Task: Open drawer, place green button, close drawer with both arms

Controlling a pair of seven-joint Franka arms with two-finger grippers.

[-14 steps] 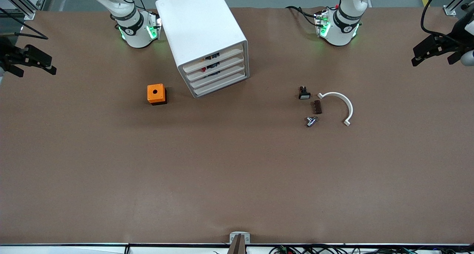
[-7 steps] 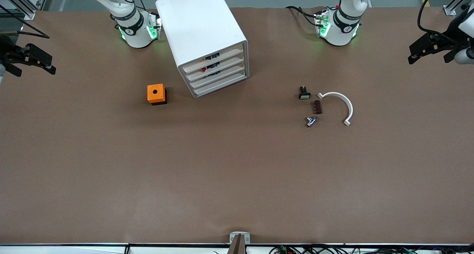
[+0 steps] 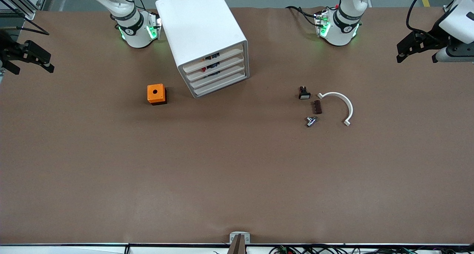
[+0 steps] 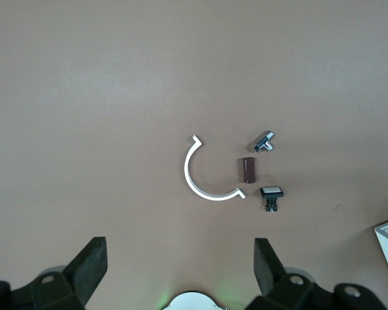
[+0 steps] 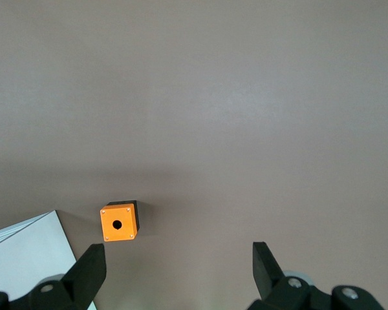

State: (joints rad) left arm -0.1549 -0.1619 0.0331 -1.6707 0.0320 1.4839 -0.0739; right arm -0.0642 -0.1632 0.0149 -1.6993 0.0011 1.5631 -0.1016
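The drawer (image 3: 218, 76) sits third from the top in the white cabinet (image 3: 200, 28), its front flush with the other three, so it is not yet opened. The cabinet stands close to the right arm's base with its front angled toward the front camera. No green-capped button can be picked out with certainty. The loose parts toward the left arm's end of the tabletop (image 3: 237, 172) are a black switch (image 3: 304, 93), a brown block (image 3: 317, 107), a white arc (image 3: 340, 102) and a small silvery piece (image 3: 310, 121) – whether that last is the button lying on its side, I cannot tell. An orange box (image 3: 156, 94) stands beside the cabinet. Both arms are drawn wide: the left end effector (image 3: 416, 57) hangs released over the left arm's end of the tabletop, and the right end effector (image 3: 31, 66) hangs released over the right arm's end. Neither holds anything. To open well, the nearer right arm should probably come in square to the angled front and hook the third lip only – the gaps between drawers are narrow. It should then pull straight along the drawer's own axis, since a skewed pull may drag the light cabinet.
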